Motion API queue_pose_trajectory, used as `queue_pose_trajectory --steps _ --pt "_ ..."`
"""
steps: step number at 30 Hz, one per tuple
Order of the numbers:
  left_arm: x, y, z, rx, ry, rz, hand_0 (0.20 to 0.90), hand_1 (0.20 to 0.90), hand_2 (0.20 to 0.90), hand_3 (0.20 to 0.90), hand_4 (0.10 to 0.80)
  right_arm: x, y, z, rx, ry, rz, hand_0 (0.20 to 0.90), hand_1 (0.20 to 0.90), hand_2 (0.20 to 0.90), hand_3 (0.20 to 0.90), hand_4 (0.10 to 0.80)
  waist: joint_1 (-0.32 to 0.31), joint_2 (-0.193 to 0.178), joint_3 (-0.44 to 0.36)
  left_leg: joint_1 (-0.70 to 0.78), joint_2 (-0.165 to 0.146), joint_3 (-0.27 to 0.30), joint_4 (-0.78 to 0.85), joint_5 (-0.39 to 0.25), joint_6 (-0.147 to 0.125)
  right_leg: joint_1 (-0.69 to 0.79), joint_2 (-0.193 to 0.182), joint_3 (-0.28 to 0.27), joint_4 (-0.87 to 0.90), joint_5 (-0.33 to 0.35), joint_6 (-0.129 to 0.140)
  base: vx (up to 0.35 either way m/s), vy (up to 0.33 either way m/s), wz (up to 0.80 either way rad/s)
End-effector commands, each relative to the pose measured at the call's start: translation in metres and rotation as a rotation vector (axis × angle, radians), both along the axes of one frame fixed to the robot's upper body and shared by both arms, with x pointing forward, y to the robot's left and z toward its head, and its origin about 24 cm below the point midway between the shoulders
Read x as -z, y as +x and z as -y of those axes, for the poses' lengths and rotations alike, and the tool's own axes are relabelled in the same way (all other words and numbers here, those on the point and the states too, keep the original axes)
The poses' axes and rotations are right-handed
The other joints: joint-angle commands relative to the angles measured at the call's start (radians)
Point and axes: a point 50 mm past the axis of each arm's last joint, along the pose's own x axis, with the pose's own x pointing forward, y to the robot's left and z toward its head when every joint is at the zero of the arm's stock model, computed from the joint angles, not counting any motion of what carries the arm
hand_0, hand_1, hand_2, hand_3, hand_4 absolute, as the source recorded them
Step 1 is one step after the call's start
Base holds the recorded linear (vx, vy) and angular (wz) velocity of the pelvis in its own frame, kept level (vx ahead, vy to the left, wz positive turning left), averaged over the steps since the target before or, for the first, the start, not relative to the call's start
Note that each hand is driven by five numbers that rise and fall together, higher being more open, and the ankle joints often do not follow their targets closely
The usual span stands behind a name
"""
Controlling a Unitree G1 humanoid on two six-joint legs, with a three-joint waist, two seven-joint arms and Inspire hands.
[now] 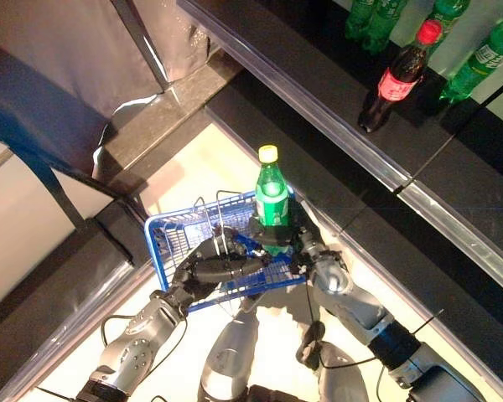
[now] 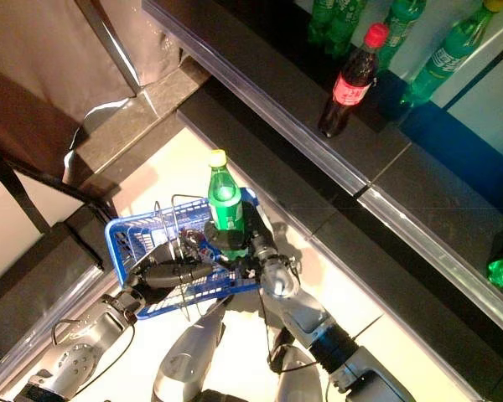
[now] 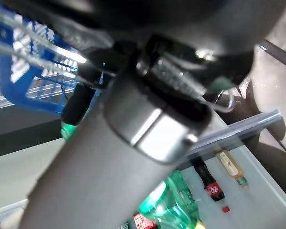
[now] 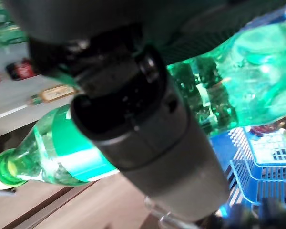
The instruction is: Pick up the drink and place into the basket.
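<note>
My right hand is shut on a green bottle with a yellow cap. It holds the bottle upright over the right edge of the blue basket. In the right wrist view the green bottle lies past my curled thumb. My left hand is shut on the thin wire handles and holds the blue basket up in front of me. The left wrist view shows the basket's blue mesh.
A dark shelf with a clear front rail runs across the upper right. On it stand a dark cola bottle with a red cap and green bottles. A dark counter runs along the left.
</note>
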Motion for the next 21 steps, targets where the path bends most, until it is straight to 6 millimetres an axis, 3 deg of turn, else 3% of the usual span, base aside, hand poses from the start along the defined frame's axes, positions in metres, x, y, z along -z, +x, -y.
queue_pose_trajectory --steps 1,21 --pt "-0.142 -0.011 0.047 0.362 -0.285 0.753 0.300 0.300 0.300 0.200 0.100 -0.052 -0.007 -0.044 -0.130 0.183 0.234 0.300 0.300 0.300 0.200 0.100 -0.010 -0.016 -0.171 0.012 -0.038 -0.043 0.068 -0.060 0.041 0.061 0.011 -0.018 -0.097 0.101 -0.060 0.000 0.000 0.00" --pt "-0.174 -0.024 0.026 0.395 -0.128 1.039 0.300 0.300 0.300 0.200 0.100 0.004 0.002 -0.014 0.137 0.131 0.095 0.300 0.300 0.300 0.200 0.100 0.030 -0.005 -0.157 -0.011 -0.054 -0.063 0.076 -0.060 0.045 0.059 -0.007 -0.054 -0.092 0.102 -0.050 0.005 -0.009 0.03"
